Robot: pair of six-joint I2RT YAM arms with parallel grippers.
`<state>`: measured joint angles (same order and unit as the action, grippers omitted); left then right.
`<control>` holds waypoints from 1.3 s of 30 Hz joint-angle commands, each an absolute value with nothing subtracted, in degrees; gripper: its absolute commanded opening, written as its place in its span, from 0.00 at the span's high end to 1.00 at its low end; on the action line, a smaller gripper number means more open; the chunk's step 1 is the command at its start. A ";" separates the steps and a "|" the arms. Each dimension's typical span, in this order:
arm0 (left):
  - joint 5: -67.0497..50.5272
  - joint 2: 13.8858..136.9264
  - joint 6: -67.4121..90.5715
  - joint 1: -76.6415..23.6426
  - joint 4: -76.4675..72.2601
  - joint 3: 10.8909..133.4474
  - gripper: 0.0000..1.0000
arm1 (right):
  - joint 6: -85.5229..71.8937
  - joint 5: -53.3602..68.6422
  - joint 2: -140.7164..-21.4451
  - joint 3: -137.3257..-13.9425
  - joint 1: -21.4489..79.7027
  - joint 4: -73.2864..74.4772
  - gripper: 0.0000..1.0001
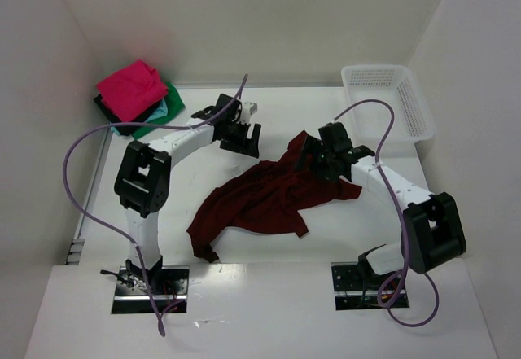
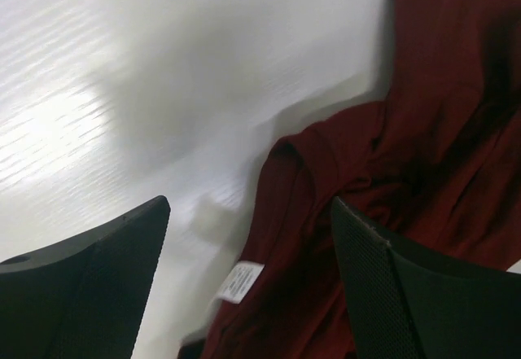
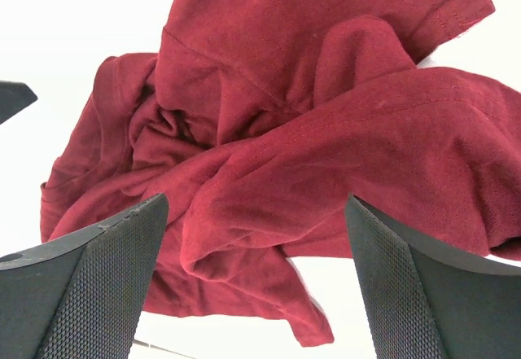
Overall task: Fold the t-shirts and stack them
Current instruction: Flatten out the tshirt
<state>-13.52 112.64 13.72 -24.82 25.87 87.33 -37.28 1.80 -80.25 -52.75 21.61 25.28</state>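
From the top view, the maroon t-shirt (image 1: pixel 264 200) is lying crumpled at the middle of the table (image 1: pixel 269 102), one tail trailing toward 7 o'clock. The finished stack is sitting at 10 o'clock, with the pink shirt (image 1: pixel 130 88) on top and green (image 1: pixel 160 113), light blue (image 1: pixel 130 127) and black (image 1: pixel 104 105) edges showing under it. The white basket (image 1: pixel 389 98) is standing at 2 o'clock. The left gripper (image 1: pixel 242 137) is hovering just off the cloth at 11 o'clock of the heap, and the right gripper (image 1: pixel 313 157) is hanging over its 1 o'clock corner.

From the left wrist, the left gripper (image 2: pixel 248 282) is gaping wide, holding nothing, with bare table at 10 o'clock and a hem with a white label (image 2: pixel 238 282) lying between its jaws. That label probably marks the collar, a good edge to pinch.

From the right wrist, the right gripper (image 3: pixel 252 290) is likewise spread wide and gripping nothing, with bunched folds of the shirt directly below and a sleeve hem at 1 o'clock. The step in hand looks like spreading the shirt flat. Each arm should be taking a single layer at an outer edge, not the knot in the middle, then pulling apart evenly.
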 commanded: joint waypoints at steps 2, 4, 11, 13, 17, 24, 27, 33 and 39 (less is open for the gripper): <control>-21.36 116.98 11.16 -25.31 24.61 89.91 0.14 | -38.94 -1.05 -79.80 -51.42 20.05 23.12 0.06; -22.49 116.98 10.63 -25.93 24.08 90.44 0.14 | -38.94 -1.05 -79.28 -51.42 19.25 23.12 0.06; -28.64 120.23 10.63 -26.46 23.55 92.02 0.19 | -38.94 -1.05 -83.58 -51.42 18.72 23.64 0.06; -29.17 120.76 10.63 -27.07 23.55 92.64 0.25 | -38.94 -1.05 -84.99 -52.11 18.72 23.12 0.13; -29.71 122.78 10.63 -27.69 24.08 93.25 0.28 | -38.41 -1.05 -88.06 -53.52 18.72 22.59 0.17; -27.33 124.09 10.63 -27.69 25.40 95.88 0.48 | -37.79 -1.05 -89.30 -54.67 18.72 22.59 0.47; -27.86 124.72 11.25 -27.69 25.93 96.50 0.59 | -37.79 -1.05 -88.77 -55.20 18.72 23.11 0.60; -21.99 124.64 16.16 -27.69 25.93 97.65 1.00 | -37.09 -2.29 -87.63 -57.65 18.11 23.64 0.79; -15.48 117.78 18.90 -22.60 21.36 93.26 1.00 | -34.20 -3.34 -87.63 -62.48 14.34 24.87 0.97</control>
